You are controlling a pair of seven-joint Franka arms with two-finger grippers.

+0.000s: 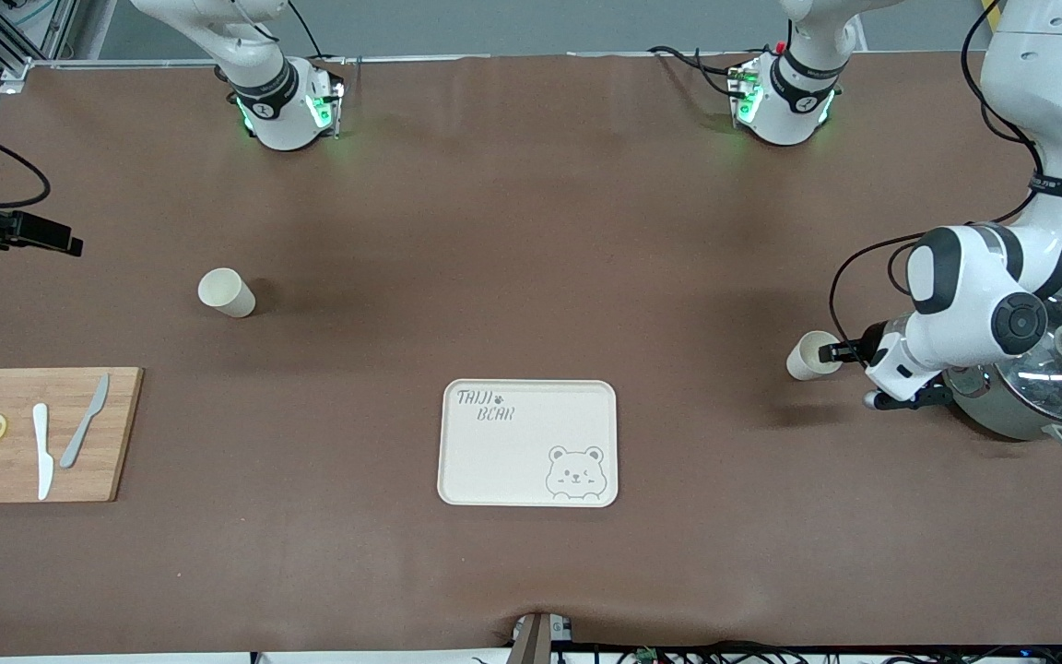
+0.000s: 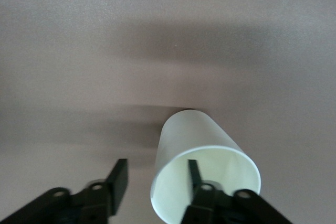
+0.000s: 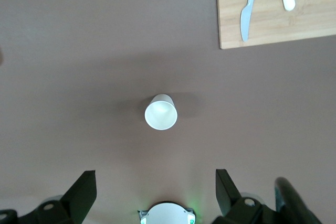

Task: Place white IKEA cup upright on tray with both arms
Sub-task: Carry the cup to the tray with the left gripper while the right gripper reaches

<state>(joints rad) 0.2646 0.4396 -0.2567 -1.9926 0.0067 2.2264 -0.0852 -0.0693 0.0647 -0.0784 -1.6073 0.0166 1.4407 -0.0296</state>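
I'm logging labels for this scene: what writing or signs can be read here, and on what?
Two short lines of lettering, not clearly legible, in grey beside a small paw mark, on the tray; a bear-face drawing sits in another corner.
Small dark markings on the band at each arm's base: too small to read.
The cups, cutting board and pot show no readable text.

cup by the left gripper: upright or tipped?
Tipped. The white plastic cup lies on its side on the brown table, and the left gripper has one finger inside its mouth.
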